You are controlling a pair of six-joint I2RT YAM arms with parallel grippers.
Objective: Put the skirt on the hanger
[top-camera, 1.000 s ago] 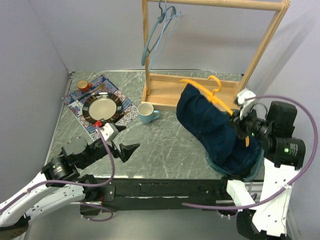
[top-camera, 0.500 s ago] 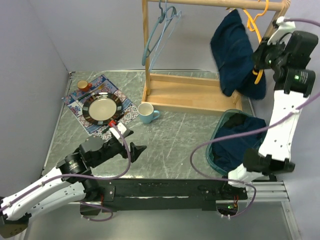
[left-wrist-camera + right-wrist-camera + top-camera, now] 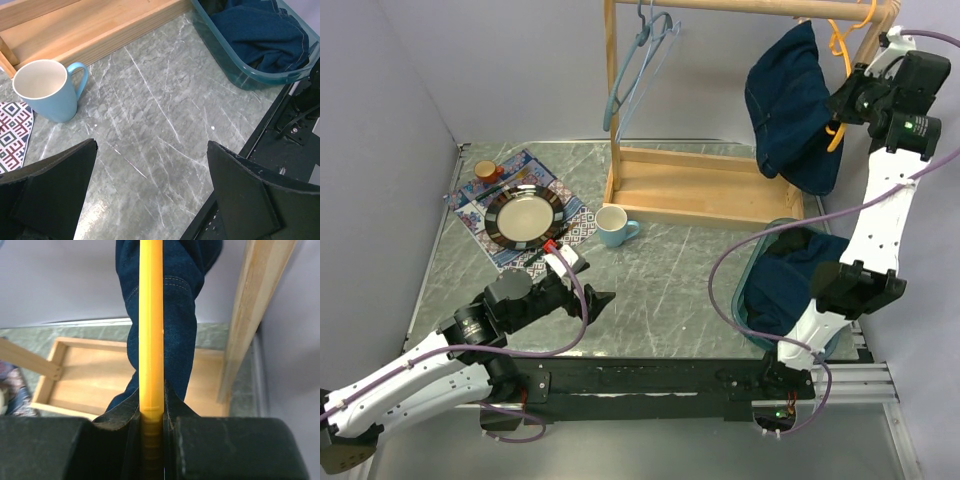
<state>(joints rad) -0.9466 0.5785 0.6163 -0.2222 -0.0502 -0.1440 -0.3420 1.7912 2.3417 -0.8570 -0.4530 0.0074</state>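
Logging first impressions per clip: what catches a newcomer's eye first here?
The raised right gripper clamps an orange plastic hanger carrying a dark blue denim skirt, up by the top rail of the light wooden rack at the far right. Below it, a teal plastic bin holds more dark blue cloth, while the open left gripper hovers low near a light blue mug.

- Dark blue denim skirt [image 3: 785, 100], tan stitching along its seams.
- Yellow-orange plastic hanger [image 3: 151, 315], plain.
- Light blue ceramic mug [image 3: 610, 228], white inside.
- Grey marbled table [image 3: 670, 270], pale veins.
- Geometric patterned placemat [image 3: 578, 226]: navy, red, white.
- Round plate [image 3: 523, 216]: cream centre, dark striped rim.
- Teal translucent plastic bin [image 3: 265, 79].
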